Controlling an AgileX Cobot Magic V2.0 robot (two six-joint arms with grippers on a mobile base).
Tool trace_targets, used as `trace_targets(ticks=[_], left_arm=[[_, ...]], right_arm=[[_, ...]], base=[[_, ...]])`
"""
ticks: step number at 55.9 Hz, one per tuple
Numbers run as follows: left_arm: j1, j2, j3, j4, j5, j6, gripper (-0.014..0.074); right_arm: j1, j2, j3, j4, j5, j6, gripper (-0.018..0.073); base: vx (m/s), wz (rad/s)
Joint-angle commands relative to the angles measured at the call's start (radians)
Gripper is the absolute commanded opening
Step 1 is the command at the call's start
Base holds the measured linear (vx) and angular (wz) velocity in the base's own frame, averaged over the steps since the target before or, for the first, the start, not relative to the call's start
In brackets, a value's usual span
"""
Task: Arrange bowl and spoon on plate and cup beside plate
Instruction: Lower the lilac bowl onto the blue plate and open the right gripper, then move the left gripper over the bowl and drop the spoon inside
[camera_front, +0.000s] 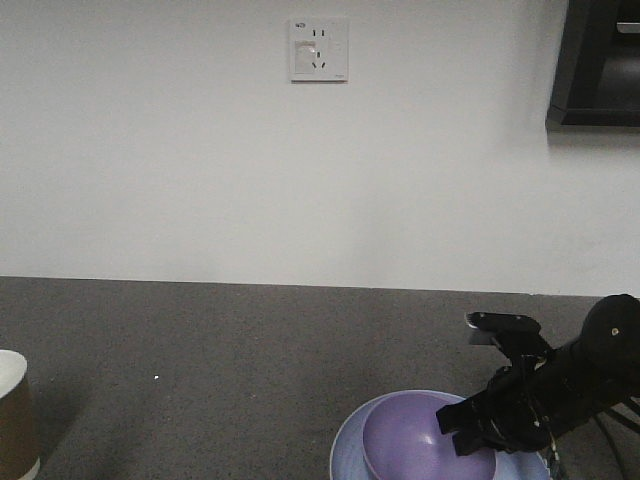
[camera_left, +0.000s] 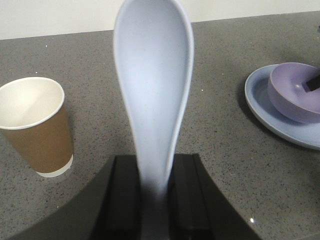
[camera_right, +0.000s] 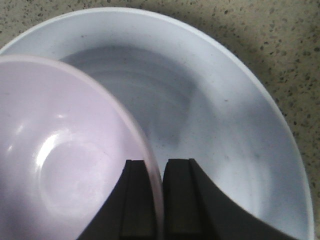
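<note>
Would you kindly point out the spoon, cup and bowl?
spoon (camera_left: 152, 75), left wrist view, on its scoop.
cup (camera_left: 42, 137), left wrist view, on its brown wall.
bowl (camera_right: 65, 170), right wrist view, on its inside.

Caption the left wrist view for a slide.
Left tool grips the spoon, scoop forward; cup stands at image left, bowl on plate at right.

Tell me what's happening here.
The right gripper clamps the rim of the bowl, which is in the plate; whether it is fully set down is unclear. The left gripper holds the spoon by its handle above the counter, not yet on the plate. The cup stands upright, apart from the plate.
</note>
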Motion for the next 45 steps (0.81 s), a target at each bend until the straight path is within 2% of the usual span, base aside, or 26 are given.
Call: trace_targets(ticks=[1,10,20,28,39,45], left_arm=[[-0.002,0.001,-0.026,-0.015,-0.07,-0.003,-0.0006],[-0.002,0.001,-0.026,-0.015,-0.07,-0.003,-0.0006],[-0.002,0.001,-0.026,-0.015,-0.068,-0.003,-0.0006],[-0.002,0.001,-0.026,-0.015,-0.066,-0.003,-0.0006],[-0.002,0.001,-0.028,-0.034,-0.058,-0.003,-0.0006],[-0.002,0.032,-0.057,-0.044,-0.034,0.004,-0.0003]], right_arm=[[0.0,-0.043,-0.036,0.034,-0.04,-0.018,0.0089],[0.0,-0.043,-0.036,0.048,-0.038,-0.018,0.0248],[0.0,-0.06,-0.037,0.049,-0.045,-0.018,0.0472],[-0.003,-0.123,-0.069,0.039,-0.037,-0.022,0.0582],[-0.003,-0.307,-0.112,0.038,0.006,-0.04,0.0581],[-0.003,-0.438,-0.112,0.016,0.038,-0.038,0.0472]], base=[[0.0,0.0],[0.0,0.0],[0.0,0.0],[0.0,0.0],[0.0,0.0],[0.0,0.0]])
